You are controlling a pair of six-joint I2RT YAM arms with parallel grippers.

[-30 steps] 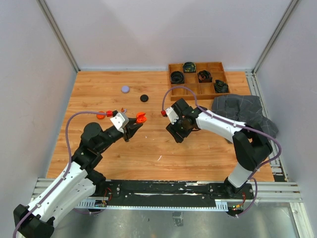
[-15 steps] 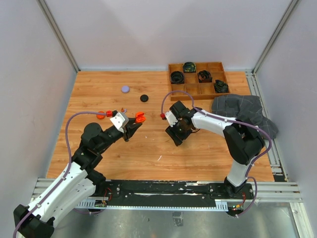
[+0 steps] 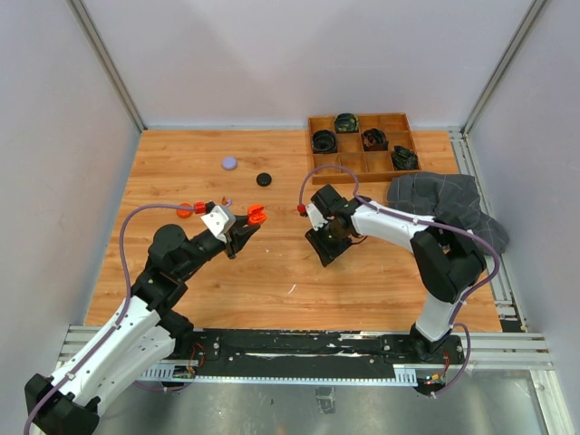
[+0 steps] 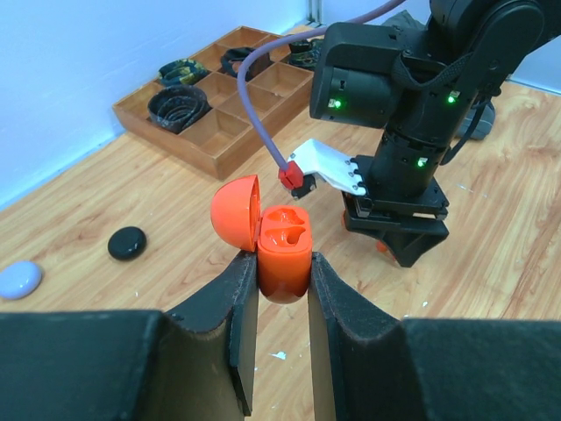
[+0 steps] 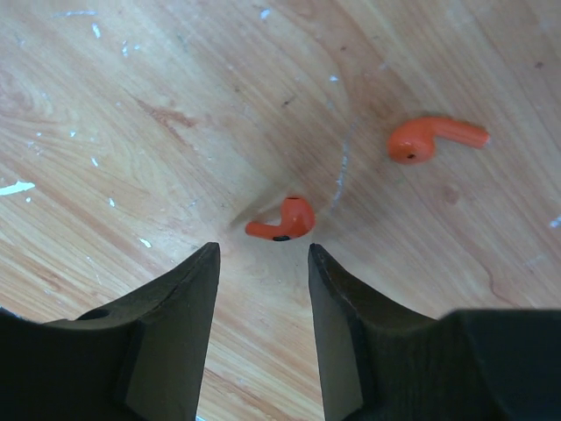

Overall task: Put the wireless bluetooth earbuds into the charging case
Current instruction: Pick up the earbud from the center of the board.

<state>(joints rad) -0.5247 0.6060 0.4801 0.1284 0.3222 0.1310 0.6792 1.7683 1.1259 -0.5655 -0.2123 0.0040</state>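
Observation:
My left gripper is shut on an orange charging case, held up off the table with its lid swung open to the left and its two sockets empty; the same case shows in the top view. Two orange earbuds lie on the wood under my right gripper. One earbud lies just beyond the open fingertips, between their lines. The other earbud lies further off to the right. In the top view my right gripper points down at the table, hiding both earbuds.
A lilac case and a black case sit on the far table. A wooden compartment tray with coiled cables stands at the back right. A grey cloth lies at the right edge.
My right gripper has narrowed its jaws and shifted slightly over the earbuds. The left arm with the orange case has barely moved.

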